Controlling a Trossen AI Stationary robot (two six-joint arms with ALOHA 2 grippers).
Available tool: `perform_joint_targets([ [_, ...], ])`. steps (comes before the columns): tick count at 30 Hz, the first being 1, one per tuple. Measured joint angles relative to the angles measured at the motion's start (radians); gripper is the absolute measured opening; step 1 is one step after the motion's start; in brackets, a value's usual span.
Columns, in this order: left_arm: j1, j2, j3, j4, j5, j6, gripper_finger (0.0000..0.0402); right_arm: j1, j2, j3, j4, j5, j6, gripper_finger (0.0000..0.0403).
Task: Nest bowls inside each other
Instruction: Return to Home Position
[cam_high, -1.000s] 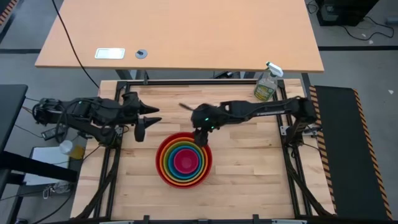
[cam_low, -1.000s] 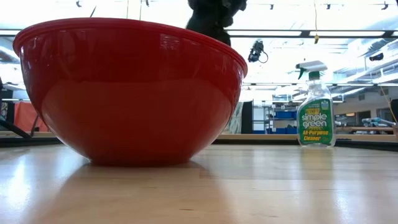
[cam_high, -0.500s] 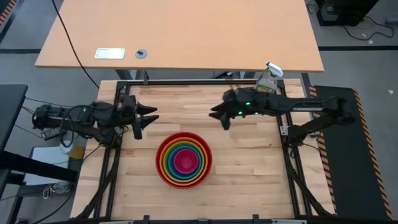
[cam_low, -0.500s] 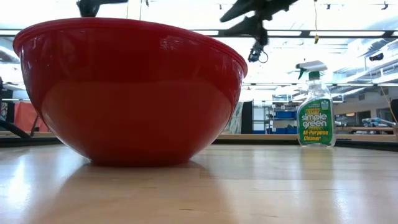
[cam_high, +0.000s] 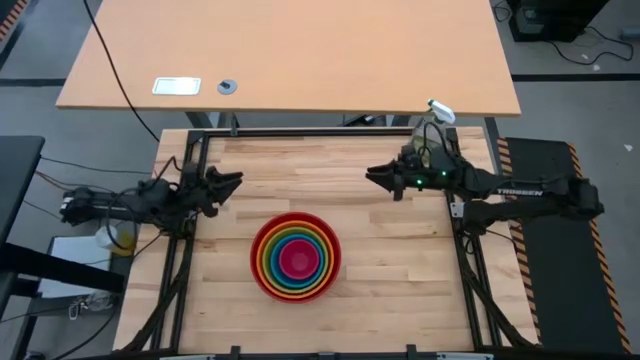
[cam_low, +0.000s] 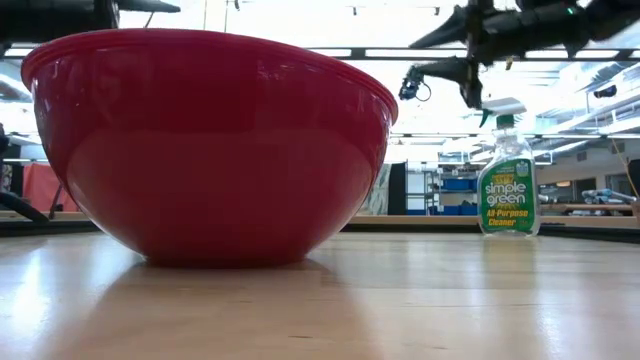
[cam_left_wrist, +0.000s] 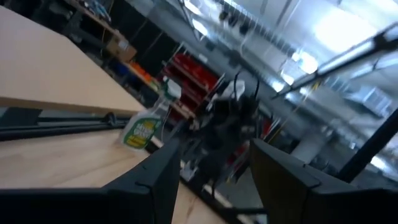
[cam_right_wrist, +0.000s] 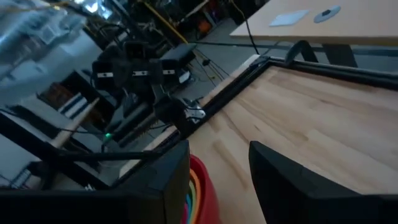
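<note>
The bowls (cam_high: 295, 255) stand nested in one stack on the wooden table near its middle: red outermost, then orange, lime green and blue, with magenta pink innermost. In the low view only the red bowl (cam_low: 210, 150) shows, resting on its base. My left gripper (cam_high: 232, 182) hangs open near the table's left edge, pointing about level toward the right. My right gripper (cam_high: 374, 176) hangs open at the far right, pointing toward the left. Both are clear of the stack with nothing between their fingers. The right wrist view catches the stack's rim (cam_right_wrist: 200, 186).
A clear spray bottle (cam_high: 432, 128) with a green label stands at the table's far right corner, just behind my right arm; it also shows in the low view (cam_low: 507, 180). A black frame rail (cam_high: 300, 132) runs along the table's far edge.
My right gripper has drawn back from above the stack's far rim toward the table's right edge and tipped from pointing down to about level. My left gripper has pulled back toward the left edge and sunk lower. The stack of bowls has not moved.
</note>
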Motion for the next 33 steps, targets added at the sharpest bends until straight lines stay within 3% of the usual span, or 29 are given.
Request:
perform_joint_targets([
  [9, 0.007, -0.16, -0.228, 0.167, -0.017, -0.126, 0.0192, -0.093, -0.091, -0.224, 0.173, -0.05, 0.123, 0.0161],
  [14, 0.012, -0.183, -0.231, 0.108, -0.051, -0.142, 0.0192, -0.123, -0.092, -0.309, 0.233, -0.107, 0.182, 0.0155],
  [24, 0.033, -0.18, -0.232, -0.128, -0.073, -0.261, 0.0192, -0.173, -0.091, -0.527, 0.574, -0.107, 0.325, 0.0148],
  [28, 0.033, -0.179, -0.232, -0.193, -0.146, -0.324, 0.0192, -0.174, -0.087, -0.534, 0.588, -0.141, 0.335, 0.0148],
  [33, 0.033, -0.179, -0.232, -0.194, -0.228, -0.279, 0.0192, -0.174, -0.086, -0.535, 0.584, -0.16, 0.325, 0.0148],
])
